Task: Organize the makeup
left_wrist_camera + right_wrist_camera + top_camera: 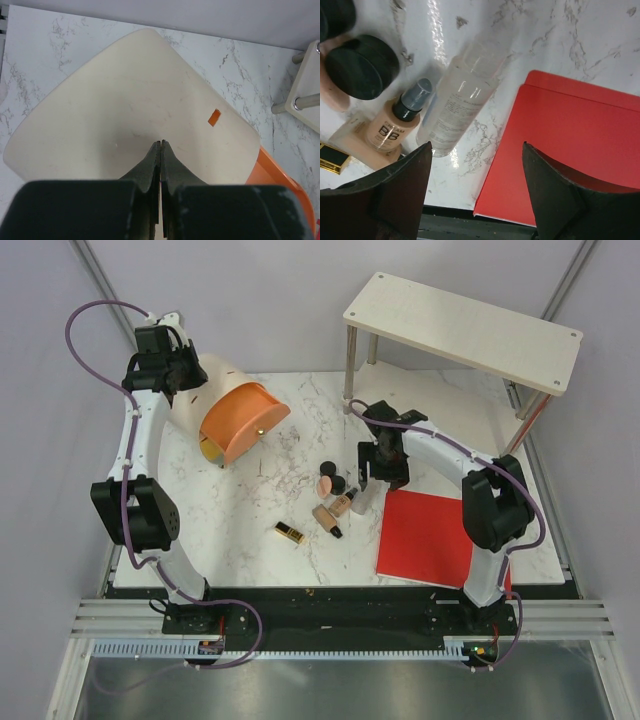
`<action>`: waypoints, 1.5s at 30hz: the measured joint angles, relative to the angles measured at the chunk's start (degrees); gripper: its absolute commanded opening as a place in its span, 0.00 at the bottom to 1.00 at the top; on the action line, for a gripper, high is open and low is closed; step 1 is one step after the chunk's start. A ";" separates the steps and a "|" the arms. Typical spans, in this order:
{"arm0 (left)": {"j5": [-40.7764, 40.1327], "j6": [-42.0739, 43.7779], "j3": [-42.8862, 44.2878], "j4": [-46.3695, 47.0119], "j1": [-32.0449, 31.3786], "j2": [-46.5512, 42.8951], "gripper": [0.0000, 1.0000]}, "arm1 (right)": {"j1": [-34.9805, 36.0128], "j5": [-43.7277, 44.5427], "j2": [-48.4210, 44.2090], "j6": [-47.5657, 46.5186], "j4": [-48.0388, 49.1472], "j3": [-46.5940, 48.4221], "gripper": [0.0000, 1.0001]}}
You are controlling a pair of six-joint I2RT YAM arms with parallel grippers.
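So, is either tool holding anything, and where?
Right tool open, nothing held. Left tool shut at the cream flap, its edge; pinch cannot be told.

White marble-pattern tabletop (pixel 250 530); pale wooden shelf (pixel 465 330) on metal legs (pixel 351 358), far right corner; plain grey walls (pixel 280 300); even light

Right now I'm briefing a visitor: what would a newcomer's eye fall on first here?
The orange case at far left stands out, its cream lid under the shut left tool. Then the red sheet at near right, the makeup clustered beside it below the open right tool.
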 measured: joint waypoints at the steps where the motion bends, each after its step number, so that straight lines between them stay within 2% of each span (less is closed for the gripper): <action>1: 0.15 0.00 0.00 0.04 0.00 0.00 0.02 | -0.02 0.00 0.07 0.02 -0.15 -0.76 0.79; 11: 1.60 0.00 -0.35 0.57 0.00 0.00 0.02 | -0.24 -2.71 3.85 2.45 3.87 -1.33 0.76; 17: 2.38 0.00 -0.63 1.11 0.00 0.00 0.02 | -0.24 -3.26 7.45 2.89 5.57 -0.90 0.65; 18: 2.40 0.00 -0.63 1.14 0.00 0.00 0.02 | -0.24 -3.26 7.87 2.97 5.73 -0.90 0.60; 19: 2.43 0.00 -0.63 1.14 0.00 0.00 0.02 | -0.24 -3.21 8.20 2.86 5.77 -0.87 0.41; 21: 2.43 0.00 -0.63 1.16 0.00 0.00 0.02 | -0.24 -3.19 8.85 2.69 5.90 -0.83 0.24; 22: 2.43 0.00 -0.63 1.14 0.00 0.00 0.02 | -0.28 -3.28 8.94 2.64 5.70 -0.70 0.12; 26: 2.45 0.00 -0.63 1.16 0.00 0.00 0.02 | -0.37 -2.86 8.94 2.69 5.99 -0.46 0.00; 34: 2.47 0.00 -0.63 1.16 0.00 0.00 0.02 | -0.79 -0.39 8.57 1.44 5.03 3.13 0.00; 39: 2.47 0.00 -0.63 1.16 0.00 0.00 0.02 | -1.11 -0.31 7.67 0.20 3.82 14.01 0.00; 45: 2.95 0.00 -0.61 1.18 0.00 0.07 0.02 | -1.11 -5.03 7.65 0.72 4.68 31.56 0.00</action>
